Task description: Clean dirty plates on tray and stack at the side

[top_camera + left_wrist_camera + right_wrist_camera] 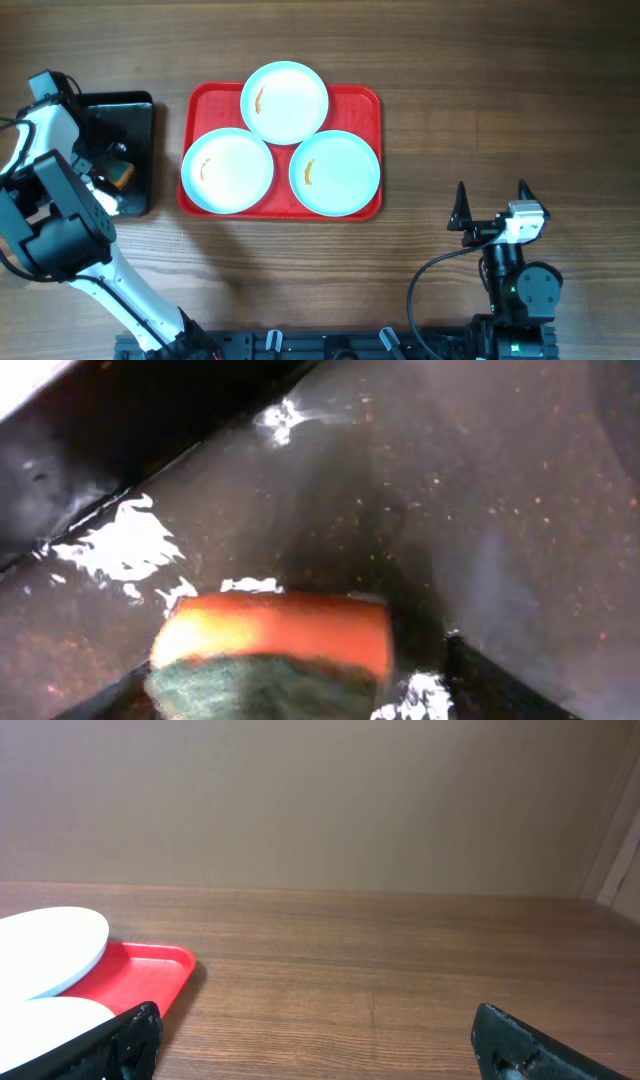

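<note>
The right gripper (491,207) gapes wide, empty; the left gripper (112,182) – jaws unreadable – hangs over a sponge (275,650); the tray (360,105) lies lengthwise left-to-right.

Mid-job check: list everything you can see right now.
plates: three, pale aqua, on the red tray, each with an orange smear
red tray: one, red, mid-table
black tray: one, black, left of the red tray
sponge: one, orange and green, in the black tray
table: one, brown wood, under everything
left gripper: one, over the black tray by the sponge, jaws unclear
right gripper: one, black, right of the red tray, open, empty
</note>
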Robot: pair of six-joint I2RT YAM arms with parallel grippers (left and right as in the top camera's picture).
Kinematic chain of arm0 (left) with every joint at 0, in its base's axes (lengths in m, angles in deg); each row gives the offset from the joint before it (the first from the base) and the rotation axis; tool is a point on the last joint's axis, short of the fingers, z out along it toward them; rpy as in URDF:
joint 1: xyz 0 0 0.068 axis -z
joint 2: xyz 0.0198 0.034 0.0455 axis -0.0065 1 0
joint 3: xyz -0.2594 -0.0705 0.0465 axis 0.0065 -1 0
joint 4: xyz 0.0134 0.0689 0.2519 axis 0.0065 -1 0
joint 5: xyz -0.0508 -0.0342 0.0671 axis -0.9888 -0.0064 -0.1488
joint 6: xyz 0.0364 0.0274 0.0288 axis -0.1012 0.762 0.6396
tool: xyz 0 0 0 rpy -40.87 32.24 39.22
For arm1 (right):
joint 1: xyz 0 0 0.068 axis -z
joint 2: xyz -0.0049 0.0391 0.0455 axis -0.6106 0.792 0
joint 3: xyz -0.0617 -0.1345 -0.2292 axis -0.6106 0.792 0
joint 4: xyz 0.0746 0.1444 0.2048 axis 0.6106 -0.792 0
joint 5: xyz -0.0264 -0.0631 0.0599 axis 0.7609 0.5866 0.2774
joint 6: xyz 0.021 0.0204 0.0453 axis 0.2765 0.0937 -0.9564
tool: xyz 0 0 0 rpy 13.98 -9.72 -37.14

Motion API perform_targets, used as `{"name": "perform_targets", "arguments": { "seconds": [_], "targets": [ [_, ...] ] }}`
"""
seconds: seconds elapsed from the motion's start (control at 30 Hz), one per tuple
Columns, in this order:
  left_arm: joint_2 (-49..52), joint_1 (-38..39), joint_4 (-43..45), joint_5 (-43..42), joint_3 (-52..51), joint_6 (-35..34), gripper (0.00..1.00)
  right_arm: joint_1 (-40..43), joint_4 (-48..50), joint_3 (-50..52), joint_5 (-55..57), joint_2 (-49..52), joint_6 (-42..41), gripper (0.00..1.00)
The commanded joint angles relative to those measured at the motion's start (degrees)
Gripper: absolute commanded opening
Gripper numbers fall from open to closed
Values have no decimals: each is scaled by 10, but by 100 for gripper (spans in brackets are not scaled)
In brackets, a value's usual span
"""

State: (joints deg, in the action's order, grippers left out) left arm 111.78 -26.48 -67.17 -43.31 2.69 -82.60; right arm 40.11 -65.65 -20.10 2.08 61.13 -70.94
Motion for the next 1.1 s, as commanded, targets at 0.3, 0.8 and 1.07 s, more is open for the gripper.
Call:
{"name": "perform_targets", "arguments": {
  "seconds": [0.3,0.8,1.07],
  "targets": [
    [8,-2,-1,22,-9,1,65,4,1,1,6,-5,10,100],
    [8,-2,-69,17,-9,1,89,4,1,1,6,-5,10,100],
    [8,-2,-89,-31,-9,1,4,4,1,0,6,-5,10,100]
  ]
}}
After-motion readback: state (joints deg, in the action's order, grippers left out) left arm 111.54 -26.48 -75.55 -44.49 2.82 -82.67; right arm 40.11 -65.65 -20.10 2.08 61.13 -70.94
